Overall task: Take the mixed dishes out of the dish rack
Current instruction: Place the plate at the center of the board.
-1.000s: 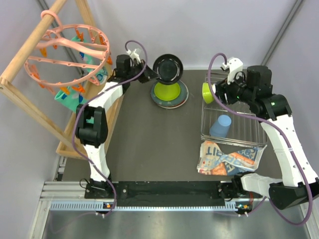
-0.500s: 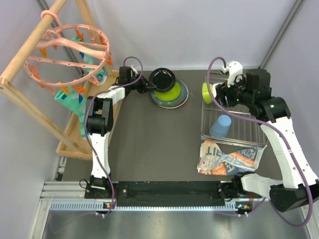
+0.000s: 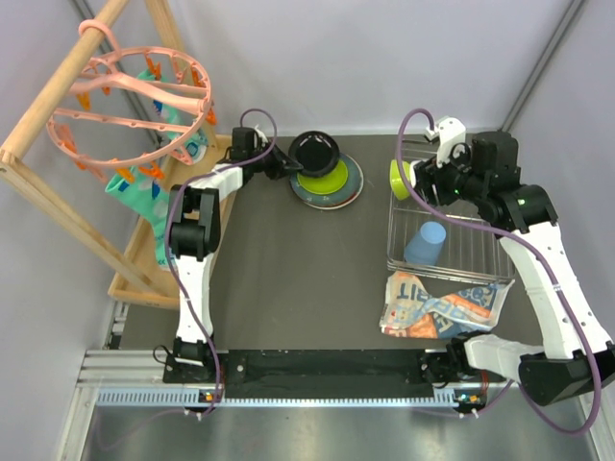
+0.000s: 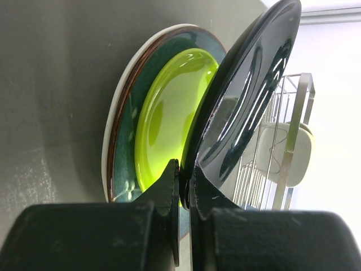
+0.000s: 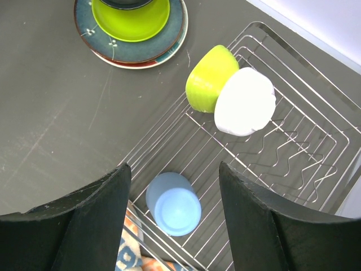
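Note:
My left gripper (image 3: 285, 165) is shut on the rim of a dark glossy plate (image 3: 317, 152), holding it tilted just over the stack. In the left wrist view the jaws (image 4: 185, 186) pinch that plate (image 4: 248, 107) edge-on. The stack is a lime-green plate (image 4: 169, 113) on a dark teal plate (image 4: 127, 130) on a pink-rimmed plate (image 3: 357, 191). The wire dish rack (image 5: 293, 141) holds a lime-green bowl (image 5: 210, 78), a small white bowl (image 5: 245, 101) and a light blue cup (image 5: 174, 203), upside down. My right gripper (image 5: 175, 169) is open and empty above the rack, over the bowls.
A printed orange-blue-white packet (image 3: 442, 305) lies against the rack's near side. A wooden frame with a pink ring of clips (image 3: 135, 96) stands at the far left. Grey walls close the back and right.
My left gripper has swung the dark plate down from higher up to low over the lime-green plate. The right gripper has shifted slightly above the rack.

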Tool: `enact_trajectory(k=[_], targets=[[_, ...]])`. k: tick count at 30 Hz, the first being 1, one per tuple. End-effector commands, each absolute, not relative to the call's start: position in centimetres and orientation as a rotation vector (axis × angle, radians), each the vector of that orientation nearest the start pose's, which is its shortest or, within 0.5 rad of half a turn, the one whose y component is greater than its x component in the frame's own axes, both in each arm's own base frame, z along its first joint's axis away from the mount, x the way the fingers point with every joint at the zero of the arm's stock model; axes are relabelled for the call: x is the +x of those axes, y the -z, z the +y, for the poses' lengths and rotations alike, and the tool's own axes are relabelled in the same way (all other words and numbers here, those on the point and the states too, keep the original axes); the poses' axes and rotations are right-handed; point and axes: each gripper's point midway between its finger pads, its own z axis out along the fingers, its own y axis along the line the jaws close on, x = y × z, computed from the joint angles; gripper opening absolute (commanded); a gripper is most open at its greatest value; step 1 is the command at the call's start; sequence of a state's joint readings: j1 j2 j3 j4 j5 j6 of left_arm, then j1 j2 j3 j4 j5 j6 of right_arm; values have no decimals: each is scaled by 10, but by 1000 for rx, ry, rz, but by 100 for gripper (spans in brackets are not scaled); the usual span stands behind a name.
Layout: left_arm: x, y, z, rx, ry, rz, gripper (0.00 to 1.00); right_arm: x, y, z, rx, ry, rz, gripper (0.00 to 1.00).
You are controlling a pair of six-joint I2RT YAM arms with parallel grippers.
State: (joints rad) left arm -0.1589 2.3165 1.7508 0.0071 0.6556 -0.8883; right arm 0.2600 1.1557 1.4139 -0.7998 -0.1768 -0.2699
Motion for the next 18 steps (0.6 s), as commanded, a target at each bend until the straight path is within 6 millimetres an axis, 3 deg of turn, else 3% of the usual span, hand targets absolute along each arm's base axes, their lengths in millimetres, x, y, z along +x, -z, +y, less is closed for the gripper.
enact_trajectory(k=[1, 18], targets=[[568, -115, -228, -348, 1284, 2214, 0, 316, -321, 108, -664, -177, 1961, 64], [561, -104, -236, -316, 1219, 2286, 0, 313, -315, 107, -663, -176, 1973, 64]])
